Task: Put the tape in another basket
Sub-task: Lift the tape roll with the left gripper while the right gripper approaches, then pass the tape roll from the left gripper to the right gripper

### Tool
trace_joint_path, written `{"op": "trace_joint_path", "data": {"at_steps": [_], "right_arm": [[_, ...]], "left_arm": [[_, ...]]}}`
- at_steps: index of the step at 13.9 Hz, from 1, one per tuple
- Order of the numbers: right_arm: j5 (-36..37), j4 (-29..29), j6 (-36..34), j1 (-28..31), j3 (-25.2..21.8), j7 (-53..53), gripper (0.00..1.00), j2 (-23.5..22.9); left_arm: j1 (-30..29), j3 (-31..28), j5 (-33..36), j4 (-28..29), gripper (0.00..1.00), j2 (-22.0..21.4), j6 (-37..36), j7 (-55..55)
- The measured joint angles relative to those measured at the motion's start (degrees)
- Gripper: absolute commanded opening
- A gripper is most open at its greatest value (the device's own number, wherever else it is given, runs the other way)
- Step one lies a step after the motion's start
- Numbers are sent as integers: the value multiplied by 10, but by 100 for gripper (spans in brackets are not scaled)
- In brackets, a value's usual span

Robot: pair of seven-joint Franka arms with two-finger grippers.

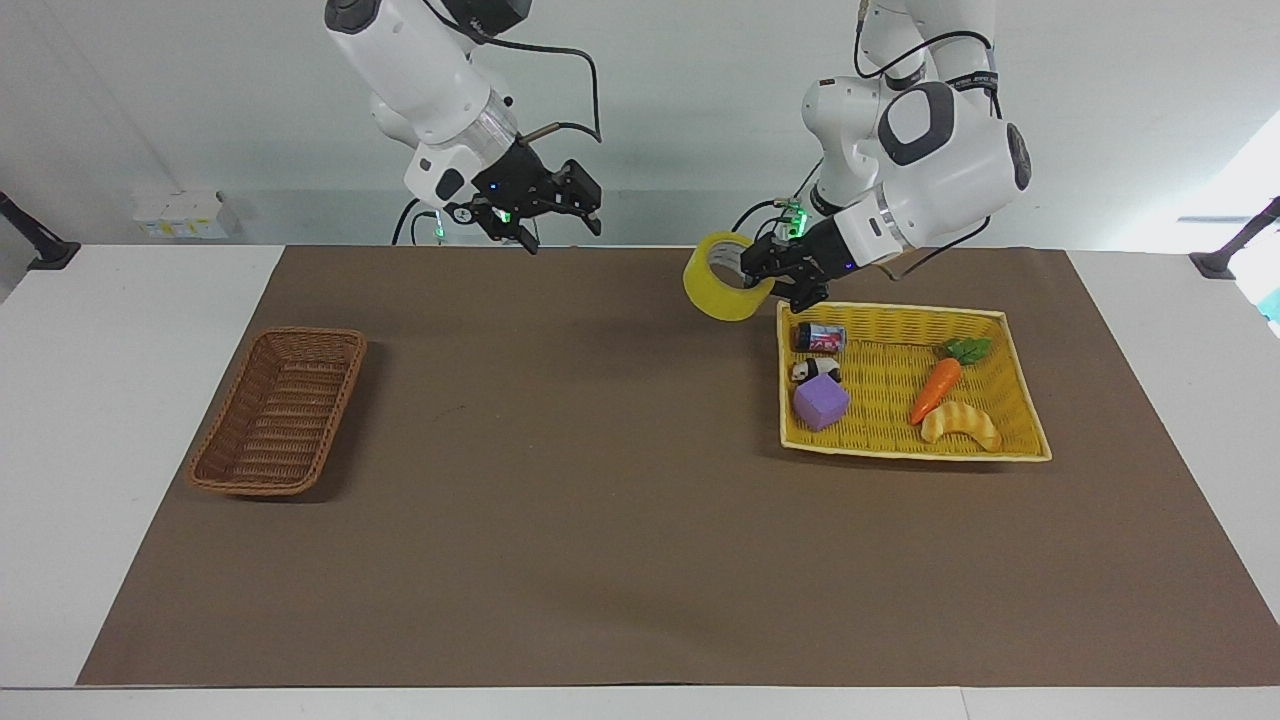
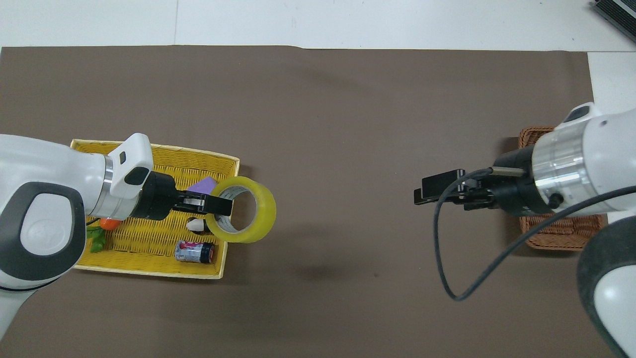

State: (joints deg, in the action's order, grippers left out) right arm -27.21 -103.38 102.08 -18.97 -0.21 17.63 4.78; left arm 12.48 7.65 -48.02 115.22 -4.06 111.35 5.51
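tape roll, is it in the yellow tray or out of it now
Out: the tape roll hangs in the left claw, past the yellow tray's edge, over the brown mat.

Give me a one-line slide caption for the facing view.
Left gripper carries the tape clear of the yellow tray; open right gripper hovers mid-table.
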Motion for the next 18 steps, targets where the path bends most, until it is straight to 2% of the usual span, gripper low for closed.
{"op": "trace_joint_path", "data": {"at_steps": [3,7,18], "right_arm": [[-23,-27,57,-22,0,7,100,0],[-52,-42,86,-25,-1,9,100,1],[-53,-64,91,-32,-2,-28,100,10]], "left_arm": [[42,5,0,-4,0,5,41,-51],[90,9,2,-4,0,6,83,-107],[98,19,2,-18,0,5,116,-109]]}}
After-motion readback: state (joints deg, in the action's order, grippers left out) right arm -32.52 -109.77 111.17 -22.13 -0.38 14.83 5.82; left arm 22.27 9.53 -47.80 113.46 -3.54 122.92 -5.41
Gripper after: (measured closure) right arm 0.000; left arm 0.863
